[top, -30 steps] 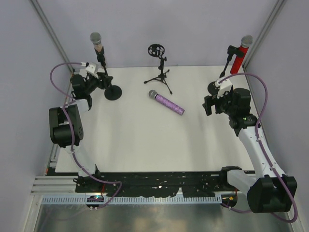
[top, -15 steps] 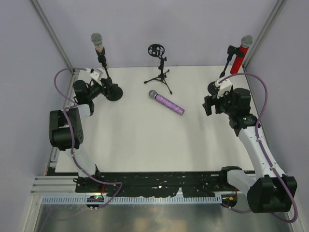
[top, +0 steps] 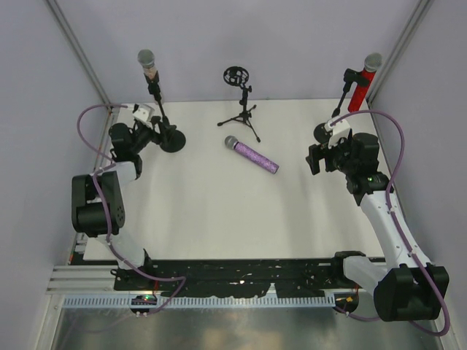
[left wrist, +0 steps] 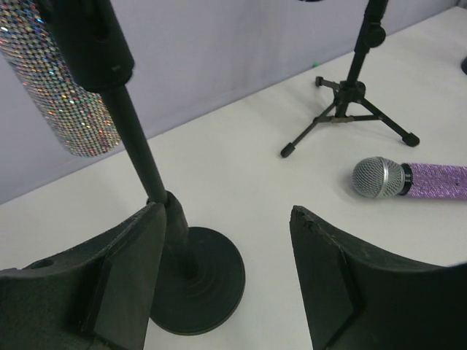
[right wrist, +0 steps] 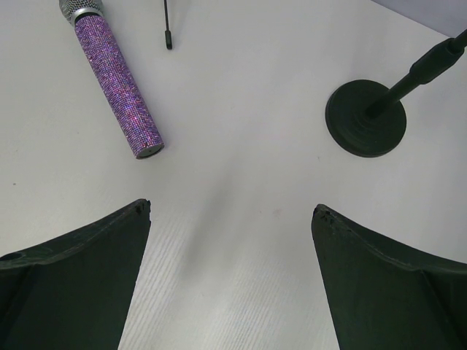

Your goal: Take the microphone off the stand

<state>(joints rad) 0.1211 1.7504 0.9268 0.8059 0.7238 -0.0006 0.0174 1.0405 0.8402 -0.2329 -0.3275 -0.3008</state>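
A glittery silver microphone (top: 148, 63) stands clipped in the black round-base stand (top: 171, 139) at the back left. My left gripper (top: 156, 132) is open and well above the table, right by that stand's pole. In the left wrist view the pole (left wrist: 137, 149) rises just beside the left finger (left wrist: 109, 277), the microphone body (left wrist: 64, 95) is at upper left, and the gripper (left wrist: 226, 219) holds nothing. A red microphone (top: 362, 82) sits in the back right stand. My right gripper (top: 314, 159) is open and empty above the table, also in the right wrist view (right wrist: 232, 208).
A purple glitter microphone (top: 252, 154) lies loose on the table centre, also seen in the right wrist view (right wrist: 119, 89). An empty tripod stand (top: 242, 108) stands at the back middle. The right stand's round base (right wrist: 365, 119) is ahead of the right gripper. Walls close in on both sides.
My left gripper has moved slightly at the same height, beside the pole and base of the left stand. The right arm has not moved.
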